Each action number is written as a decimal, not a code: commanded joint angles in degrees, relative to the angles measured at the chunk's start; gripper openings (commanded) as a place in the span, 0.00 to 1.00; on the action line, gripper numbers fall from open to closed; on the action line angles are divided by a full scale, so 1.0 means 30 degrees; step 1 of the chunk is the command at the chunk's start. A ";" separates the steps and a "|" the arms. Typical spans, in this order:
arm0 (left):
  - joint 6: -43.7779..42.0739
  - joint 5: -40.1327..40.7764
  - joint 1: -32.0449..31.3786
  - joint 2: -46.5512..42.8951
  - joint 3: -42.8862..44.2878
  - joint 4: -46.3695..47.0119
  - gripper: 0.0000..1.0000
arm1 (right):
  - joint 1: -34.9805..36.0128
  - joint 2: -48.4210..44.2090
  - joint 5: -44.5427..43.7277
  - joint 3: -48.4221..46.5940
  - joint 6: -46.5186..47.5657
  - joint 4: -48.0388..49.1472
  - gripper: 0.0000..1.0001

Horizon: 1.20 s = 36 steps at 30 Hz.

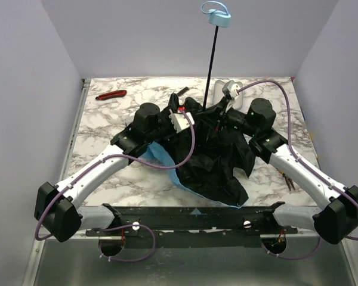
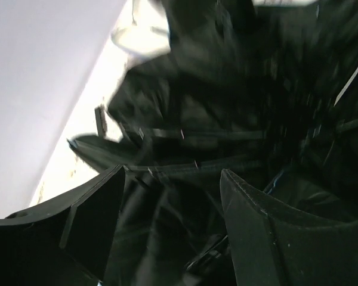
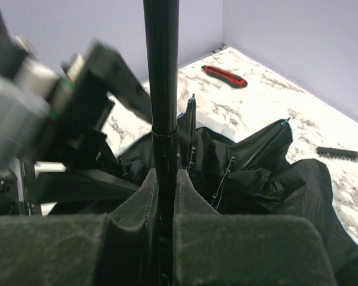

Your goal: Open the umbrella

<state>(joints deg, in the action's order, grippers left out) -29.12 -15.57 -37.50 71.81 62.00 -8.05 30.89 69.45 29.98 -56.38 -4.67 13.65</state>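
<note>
The sky-blue umbrella with black underside (image 1: pixel 212 161) lies half-spread and upside down in the middle of the white marble surface (image 1: pixel 107 125). Its thin black shaft (image 1: pixel 211 65) rises to the small blue handle (image 1: pixel 218 16). The right gripper (image 3: pixel 165 196) pinches the shaft low down between its fingers (image 3: pixel 194 202). The left gripper (image 2: pixel 173 202) has its fingers spread over the black fabric. A red-and-black tool (image 1: pixel 111 94) lies apart at the back left.

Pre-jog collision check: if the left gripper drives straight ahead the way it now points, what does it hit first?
The crumpled black underside fabric and thin ribs of the sky-blue umbrella, directly ahead of the fingers of the open left gripper. Depth is unclear, but it looks very close.
</note>
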 commanded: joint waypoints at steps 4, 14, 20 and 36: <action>-0.2373 0.2263 0.2037 -0.0435 -0.2674 -0.0099 0.64 | -0.0074 -0.1350 -0.1312 -0.1880 -0.0137 0.0431 0.00; -0.4316 0.2465 0.4723 -0.0512 -0.5033 -0.0056 0.64 | -0.0648 -0.1755 -0.2053 -0.2532 -0.0251 -0.0156 0.00; -0.4037 0.1868 0.5231 -0.0584 -0.5345 -0.0482 0.64 | -0.0748 -0.1714 -0.1946 -0.2346 -0.0059 -0.0175 0.00; 0.8112 -0.8439 0.4590 -0.1829 0.2038 0.2571 0.61 | -0.0744 0.0132 0.0347 -0.1519 -0.0774 0.2719 0.00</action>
<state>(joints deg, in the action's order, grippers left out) -19.05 -33.26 -22.17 64.38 62.22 -5.63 28.80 68.88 27.81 -59.64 -6.13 15.66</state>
